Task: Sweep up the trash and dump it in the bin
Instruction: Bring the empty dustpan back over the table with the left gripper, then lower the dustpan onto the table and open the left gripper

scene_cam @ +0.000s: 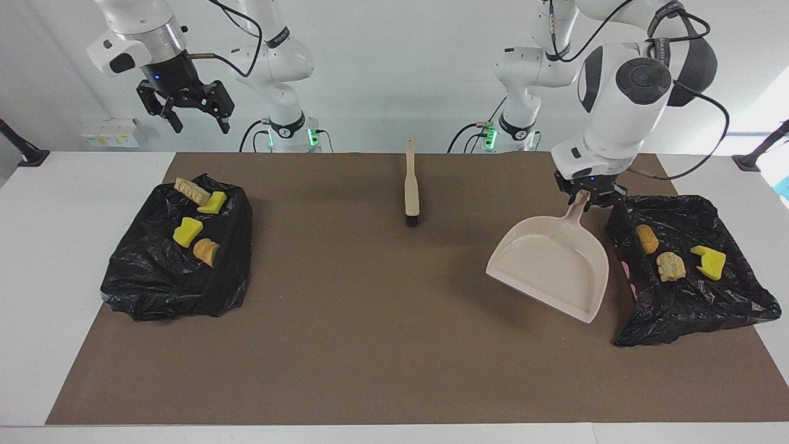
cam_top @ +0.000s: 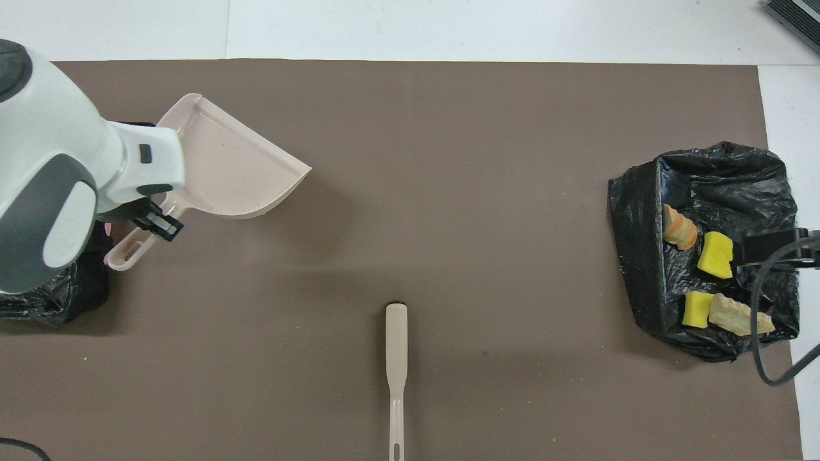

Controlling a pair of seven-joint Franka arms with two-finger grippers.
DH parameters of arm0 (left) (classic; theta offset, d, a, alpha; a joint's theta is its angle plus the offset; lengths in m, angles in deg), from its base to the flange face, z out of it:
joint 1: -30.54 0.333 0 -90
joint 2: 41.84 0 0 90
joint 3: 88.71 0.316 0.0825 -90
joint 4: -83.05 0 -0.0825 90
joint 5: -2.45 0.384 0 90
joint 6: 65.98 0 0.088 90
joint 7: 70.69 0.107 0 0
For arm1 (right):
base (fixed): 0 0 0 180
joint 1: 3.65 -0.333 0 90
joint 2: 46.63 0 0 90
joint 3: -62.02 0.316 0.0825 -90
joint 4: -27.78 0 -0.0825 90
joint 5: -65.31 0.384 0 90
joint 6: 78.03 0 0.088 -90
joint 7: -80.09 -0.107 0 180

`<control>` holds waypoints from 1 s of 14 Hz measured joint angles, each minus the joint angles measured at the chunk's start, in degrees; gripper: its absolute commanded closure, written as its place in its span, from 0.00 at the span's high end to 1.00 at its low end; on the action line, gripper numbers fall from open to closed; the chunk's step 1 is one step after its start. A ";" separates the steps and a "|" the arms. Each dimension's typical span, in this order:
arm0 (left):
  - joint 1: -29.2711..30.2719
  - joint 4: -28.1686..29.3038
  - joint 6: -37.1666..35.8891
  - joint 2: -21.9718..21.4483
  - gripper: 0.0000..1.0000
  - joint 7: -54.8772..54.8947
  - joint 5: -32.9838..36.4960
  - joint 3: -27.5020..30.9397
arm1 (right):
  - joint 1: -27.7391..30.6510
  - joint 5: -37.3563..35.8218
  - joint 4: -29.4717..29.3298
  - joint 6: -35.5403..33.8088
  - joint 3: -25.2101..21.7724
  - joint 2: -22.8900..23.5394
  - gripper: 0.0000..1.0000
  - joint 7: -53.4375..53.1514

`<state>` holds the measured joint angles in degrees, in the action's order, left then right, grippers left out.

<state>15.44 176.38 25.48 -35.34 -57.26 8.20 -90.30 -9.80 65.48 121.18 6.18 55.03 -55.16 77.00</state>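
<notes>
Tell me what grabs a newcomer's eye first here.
First the beige dustpan, empty, held by its handle in the left gripper over the brown mat, beside the black bin bag at the left arm's end, where three foam chunks lie. Next, four more chunks on the other black bag at the right arm's end, with the open right gripper waiting above. A brush lies mid-table, near the robots.

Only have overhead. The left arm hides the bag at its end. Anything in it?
Observer: Yes. In that bag lie an orange-brown chunk, a tan chunk and a yellow chunk.
Operator: Right gripper? I only see a black bit.
Observer: The right gripper hangs open, high over the other bag, touching nothing.
Operator: Dustpan grip?
Observer: The left gripper is shut on the dustpan handle.
</notes>
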 measured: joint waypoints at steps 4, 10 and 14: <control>-8.10 -0.02 0.23 -0.26 0.00 -15.08 -2.51 -0.15 | 2.96 0.00 0.00 0.05 2.24 0.09 1.00 0.00; -16.35 0.49 6.52 4.00 0.00 -26.89 -6.98 -0.14 | 5.11 0.00 -0.66 0.15 4.47 0.55 1.00 0.00; -21.35 0.09 15.21 12.37 0.00 -34.77 -7.34 -0.21 | 5.09 -0.07 -1.11 0.14 4.70 0.81 1.00 0.14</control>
<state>-5.91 176.47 40.69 -22.97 -92.03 0.86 -90.51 -4.71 65.41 120.06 6.33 59.73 -54.34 77.14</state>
